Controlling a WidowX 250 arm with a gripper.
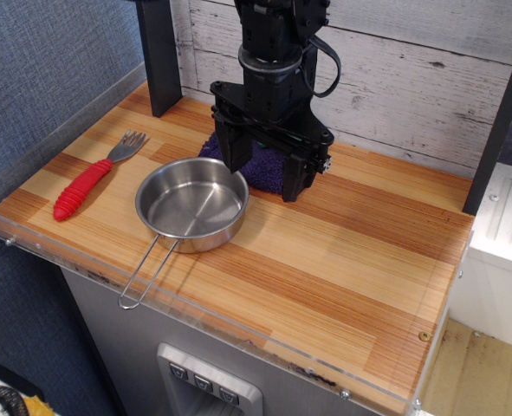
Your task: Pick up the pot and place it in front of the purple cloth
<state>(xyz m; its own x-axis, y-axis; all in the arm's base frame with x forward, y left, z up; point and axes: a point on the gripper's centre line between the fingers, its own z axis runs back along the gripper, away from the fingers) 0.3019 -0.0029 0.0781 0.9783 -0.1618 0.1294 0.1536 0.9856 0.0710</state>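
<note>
One pot [191, 205] is seen upright on the wood table [351, 260], just in front of the cloth [265, 169], handle pointed twd the front edge. Cloth is mostly hidden behind the gripper [265, 177]. Gripper is held over the cloth w/ fingers spread wide, nothing grasped; left finger tip is seen just behind the pot's back rim, contact can't be told. Fork [93, 177] w/ red handle is laid left of the pot, apart from it.

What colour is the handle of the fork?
Red. The fork has a ribbed red handle and grey metal tines, shown clearly in the single overhead view, left of the pot.
</note>
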